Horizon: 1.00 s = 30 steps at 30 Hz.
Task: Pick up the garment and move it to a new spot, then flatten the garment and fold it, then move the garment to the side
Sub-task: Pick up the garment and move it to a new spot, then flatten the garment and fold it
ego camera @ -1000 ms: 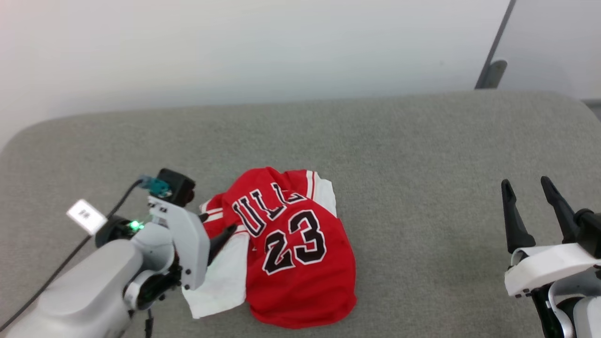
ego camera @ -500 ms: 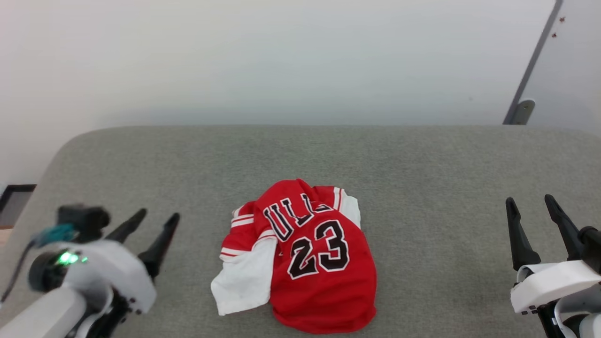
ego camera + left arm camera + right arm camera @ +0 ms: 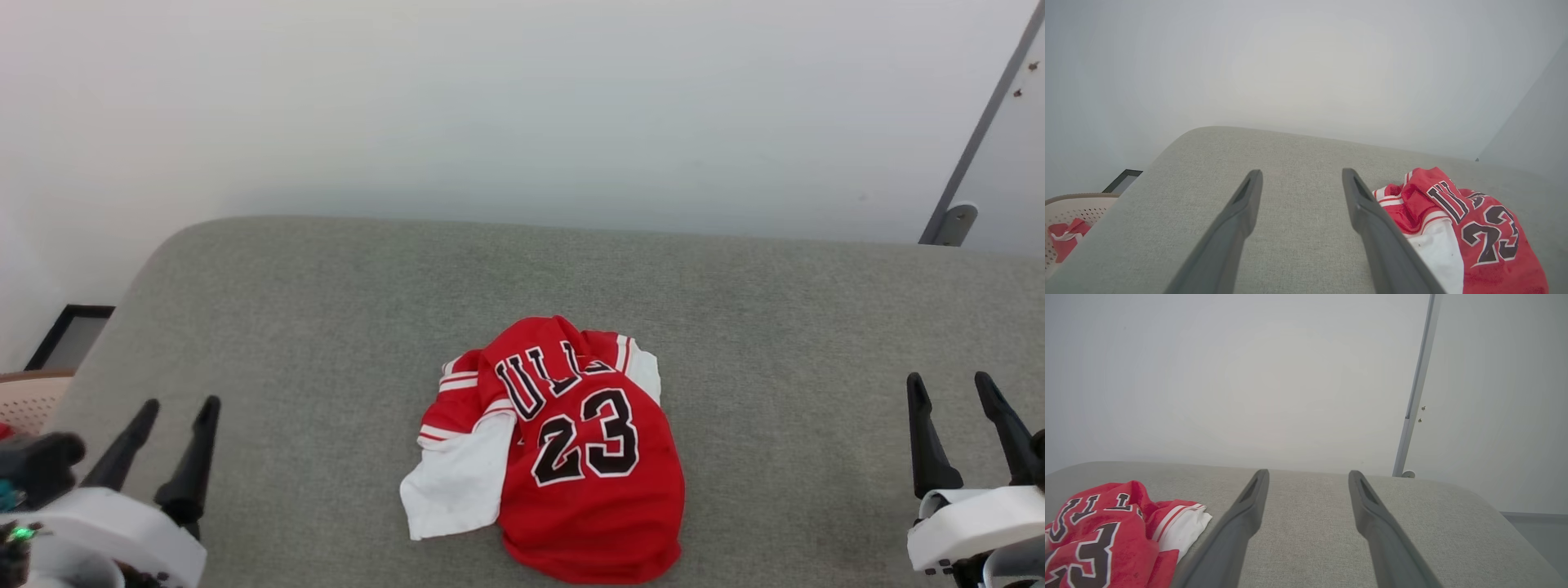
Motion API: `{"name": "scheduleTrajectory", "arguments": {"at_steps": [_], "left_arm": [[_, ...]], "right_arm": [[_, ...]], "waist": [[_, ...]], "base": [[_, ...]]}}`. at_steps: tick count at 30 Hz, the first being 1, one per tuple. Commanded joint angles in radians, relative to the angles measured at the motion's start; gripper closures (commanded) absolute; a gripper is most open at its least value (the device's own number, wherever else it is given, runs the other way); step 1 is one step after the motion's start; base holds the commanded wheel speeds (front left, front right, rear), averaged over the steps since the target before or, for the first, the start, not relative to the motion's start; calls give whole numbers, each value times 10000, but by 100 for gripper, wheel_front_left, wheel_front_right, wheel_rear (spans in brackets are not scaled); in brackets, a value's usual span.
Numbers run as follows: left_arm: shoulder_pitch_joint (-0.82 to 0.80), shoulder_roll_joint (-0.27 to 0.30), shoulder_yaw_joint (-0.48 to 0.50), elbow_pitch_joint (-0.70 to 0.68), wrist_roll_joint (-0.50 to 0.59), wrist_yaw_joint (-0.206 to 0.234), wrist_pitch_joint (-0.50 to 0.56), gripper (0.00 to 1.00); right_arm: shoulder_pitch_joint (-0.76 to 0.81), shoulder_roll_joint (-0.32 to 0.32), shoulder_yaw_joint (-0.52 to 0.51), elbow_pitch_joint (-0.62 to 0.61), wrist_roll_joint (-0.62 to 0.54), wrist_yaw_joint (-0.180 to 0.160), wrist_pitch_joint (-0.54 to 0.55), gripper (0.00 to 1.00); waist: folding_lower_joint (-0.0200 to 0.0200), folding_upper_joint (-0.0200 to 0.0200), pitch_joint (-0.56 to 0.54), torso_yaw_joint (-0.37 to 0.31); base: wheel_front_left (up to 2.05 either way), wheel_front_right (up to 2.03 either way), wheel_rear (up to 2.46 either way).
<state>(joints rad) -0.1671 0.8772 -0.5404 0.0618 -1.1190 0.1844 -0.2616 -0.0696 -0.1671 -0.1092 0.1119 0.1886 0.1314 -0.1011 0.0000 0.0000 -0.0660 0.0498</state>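
Twice saw jaws spread wide, pinching nothing: left gripper [image 3: 181, 402] and right gripper [image 3: 946, 377]. Found the crumpled red number-23 jersey [image 3: 588, 474] between them on the grey upholstered cushion [image 3: 326, 327], well apart from each. Judged flattening, folding and moving aside all left undone.

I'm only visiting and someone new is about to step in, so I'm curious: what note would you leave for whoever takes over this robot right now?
Left gripper: fingers open, holding nothing, off to the left of the garment.
Right gripper: fingers open, holding nothing, well to the garment's right.
Garment: lies crumpled on the grey cushion, number 23 facing up, one white sleeve spread out on the left gripper's side. Neither gripper touches it.
Done: no flattening or folding. Whether it has already been moved to this spot, I cannot tell.
Left: flatten it, fold it, then move it to the side.
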Motion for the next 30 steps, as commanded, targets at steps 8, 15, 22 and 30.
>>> {"name": "scheduleTrajectory", "arguments": {"at_steps": [8, 15, 22, 30], "left_arm": [[1389, -657, 1804, 76, 899, -644, -27, 0], [1856, -1072, 2616, 138, 1437, -1063, -28, 0], [2045, -1304, 3009, 197, 1771, -1316, -29, 0], [1988, -1388, 3094, 258, 1880, -1414, -29, 0]], "right_arm": [[366, 204, -184, 70, -82, -14, -179, 0], [451, 268, -261, 276, -93, -14, -327, 0], [425, 307, -266, 393, -119, -14, -367, 0], [384, 324, -130, 448, 5, -14, -293, 0]], "waist": [[0, 0, 109, 93], [0, 0, 175, 20], [0, 0, 197, -49], [0, 0, 218, 34]], "base": [[0, 0, 0], [0, 0, 0], [0, 0, 0], [0, 0, 0]]}}
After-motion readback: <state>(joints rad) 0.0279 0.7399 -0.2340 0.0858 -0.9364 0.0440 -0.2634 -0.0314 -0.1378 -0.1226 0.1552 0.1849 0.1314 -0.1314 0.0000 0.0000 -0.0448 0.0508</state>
